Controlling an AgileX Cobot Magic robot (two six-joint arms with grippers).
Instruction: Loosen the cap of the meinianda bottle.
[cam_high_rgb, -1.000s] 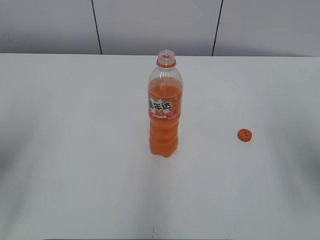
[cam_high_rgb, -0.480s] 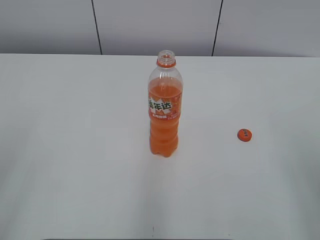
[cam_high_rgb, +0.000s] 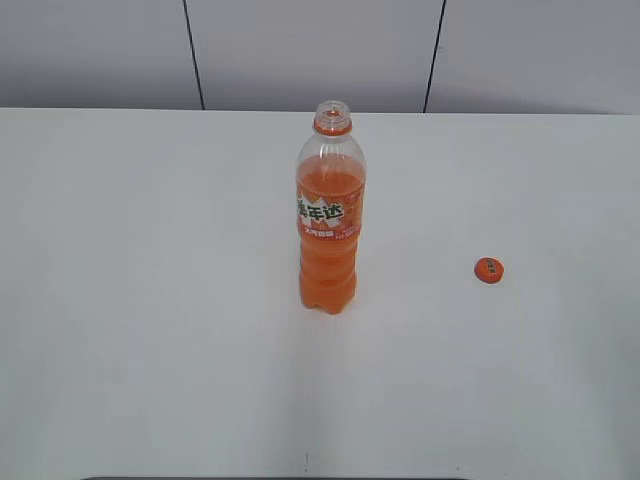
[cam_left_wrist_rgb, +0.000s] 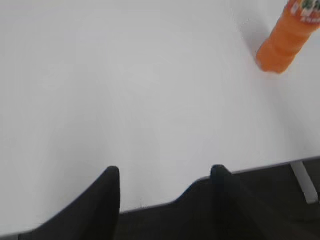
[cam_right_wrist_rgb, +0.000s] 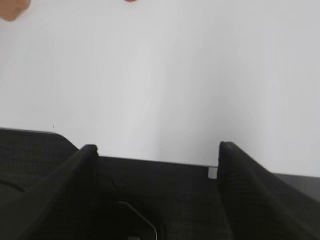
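Note:
The meinianda bottle (cam_high_rgb: 329, 215) stands upright near the middle of the white table (cam_high_rgb: 150, 300), its neck open with no cap on it. Its base also shows in the left wrist view (cam_left_wrist_rgb: 285, 42) at the top right. The orange cap (cam_high_rgb: 489, 269) lies flat on the table to the right of the bottle; a sliver of it shows at the top edge of the right wrist view (cam_right_wrist_rgb: 131, 1). My left gripper (cam_left_wrist_rgb: 165, 172) is open and empty over the table's near edge. My right gripper (cam_right_wrist_rgb: 156, 147) is open and empty, also at the near edge. Neither arm shows in the exterior view.
A grey panelled wall (cam_high_rgb: 320, 50) runs behind the table's far edge. The dark near edge of the table (cam_left_wrist_rgb: 260, 200) lies under both grippers.

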